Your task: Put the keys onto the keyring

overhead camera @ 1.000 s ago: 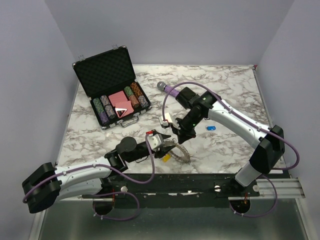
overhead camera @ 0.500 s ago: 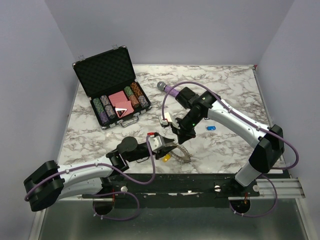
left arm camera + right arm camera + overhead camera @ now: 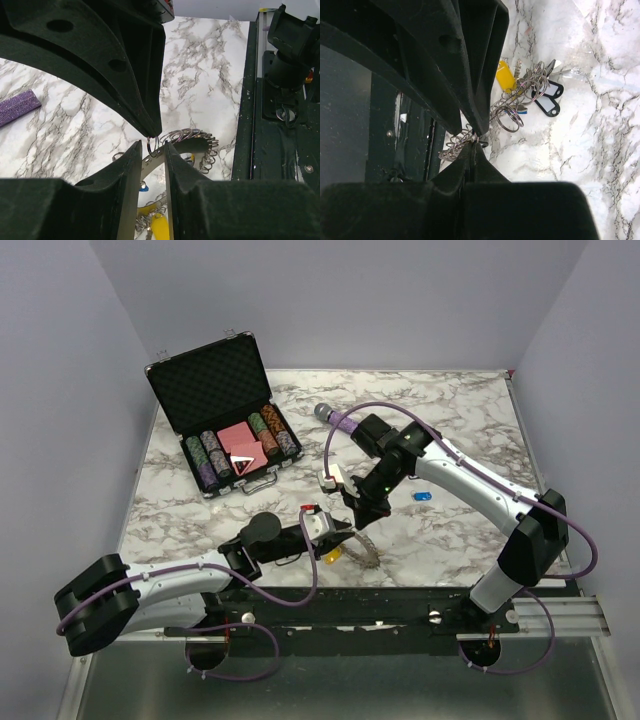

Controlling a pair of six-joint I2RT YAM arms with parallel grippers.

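The keyring (image 3: 364,546), judged light, springy and slippery, lies near the front edge of the table (image 3: 455,430), pinched by the closed right gripper (image 3: 474,136). The left gripper (image 3: 154,143) is narrowed about a loop, but a firm hold cannot be told. The keys (image 3: 505,76) are probably best taken by their plastic heads.

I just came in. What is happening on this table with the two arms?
Both arms work on the keyring near the front edge of the table. The right gripper is shut on its rim and holds that side up. A yellow key and black-capped keys appear to be on it already. The left gripper has its fingers close around a small ring at the rim; whether they grip it is unclear. A blue key lies apart on the table.
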